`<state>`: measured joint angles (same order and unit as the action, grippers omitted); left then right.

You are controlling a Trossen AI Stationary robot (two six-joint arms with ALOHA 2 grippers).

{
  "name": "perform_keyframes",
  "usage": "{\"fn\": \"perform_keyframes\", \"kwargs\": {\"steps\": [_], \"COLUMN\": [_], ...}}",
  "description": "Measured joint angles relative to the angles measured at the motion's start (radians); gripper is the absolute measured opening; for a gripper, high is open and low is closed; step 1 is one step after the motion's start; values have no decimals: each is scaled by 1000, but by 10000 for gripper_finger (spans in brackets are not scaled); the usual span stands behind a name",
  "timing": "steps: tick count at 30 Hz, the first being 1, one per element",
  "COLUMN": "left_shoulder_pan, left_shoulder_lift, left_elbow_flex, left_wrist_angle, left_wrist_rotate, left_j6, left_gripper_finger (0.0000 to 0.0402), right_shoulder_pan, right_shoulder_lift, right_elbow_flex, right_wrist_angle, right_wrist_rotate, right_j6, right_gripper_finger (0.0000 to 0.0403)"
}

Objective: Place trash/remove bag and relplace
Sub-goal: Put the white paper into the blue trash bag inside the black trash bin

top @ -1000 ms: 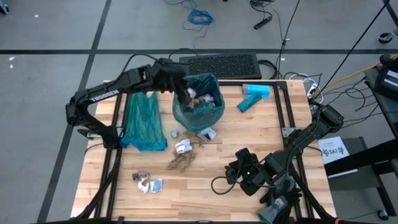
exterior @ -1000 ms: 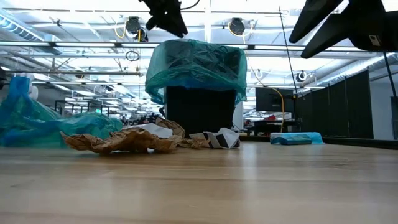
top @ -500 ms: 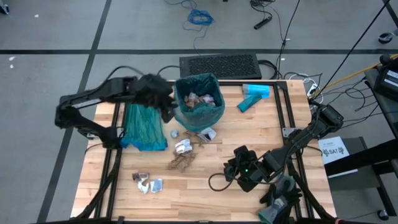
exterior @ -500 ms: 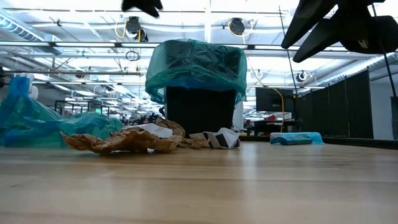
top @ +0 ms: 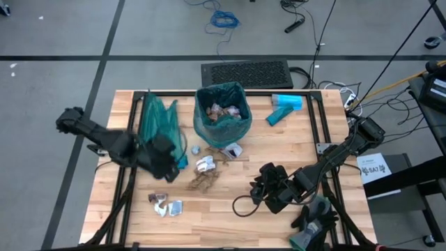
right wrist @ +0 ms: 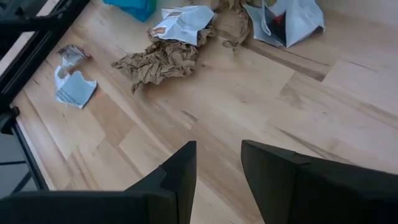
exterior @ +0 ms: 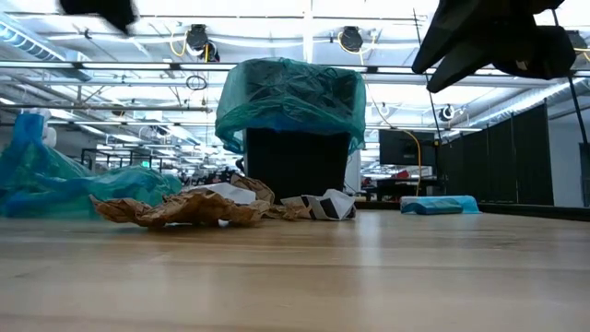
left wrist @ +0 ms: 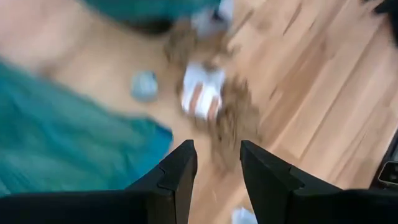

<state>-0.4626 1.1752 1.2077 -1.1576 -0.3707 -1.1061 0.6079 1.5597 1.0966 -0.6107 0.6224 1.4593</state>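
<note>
Nearest the low camera lies bare wood; beyond it the trash [exterior: 189,205] sits just in front of the bin [exterior: 293,161], whose filled inside only the high view shows. The right gripper [right wrist: 216,163], jaws apart and empty, hovers over open table on the near side of the bin. The left gripper [left wrist: 216,167], blurred, fingers parted, holding nothing, hangs beside the green bag [top: 159,129], over scraps near the bin.

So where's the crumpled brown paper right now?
In the high view the crumpled brown paper lies on the wooden table, just in front of the teal-lined bin, beside a white wrapper.
</note>
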Motion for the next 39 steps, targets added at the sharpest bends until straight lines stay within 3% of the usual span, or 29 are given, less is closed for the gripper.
{"fn": "perform_keyframes", "kwargs": {"steps": [8,15,22,31,39], "left_shoulder_pan": [-263,-377,-382,-380,-381], "left_shoulder_lift": [85,138,159,209,337], "left_elbow_flex": [-201,-310,-408,-472,-515], "left_wrist_angle": [38,97,254,371,524], "left_wrist_rotate": [2,86,206,243,309], "left_j6": [-552,-851,-950,-1011,-1003], "left_gripper_finger": [129,129,129,129,113], "right_shoulder_pan": [0,0,0,1,2], "right_shoulder_lift": [0,0,0,0,0], "right_elbow_flex": [0,0,0,0,0], "right_wrist_angle": [2,3,7,9,9], "right_wrist_rotate": [-55,-79,-79,-79,-80], "right_j6": [-69,-86,-96,-95,-95], "right_gripper_finger": [120,120,120,121,121]}}
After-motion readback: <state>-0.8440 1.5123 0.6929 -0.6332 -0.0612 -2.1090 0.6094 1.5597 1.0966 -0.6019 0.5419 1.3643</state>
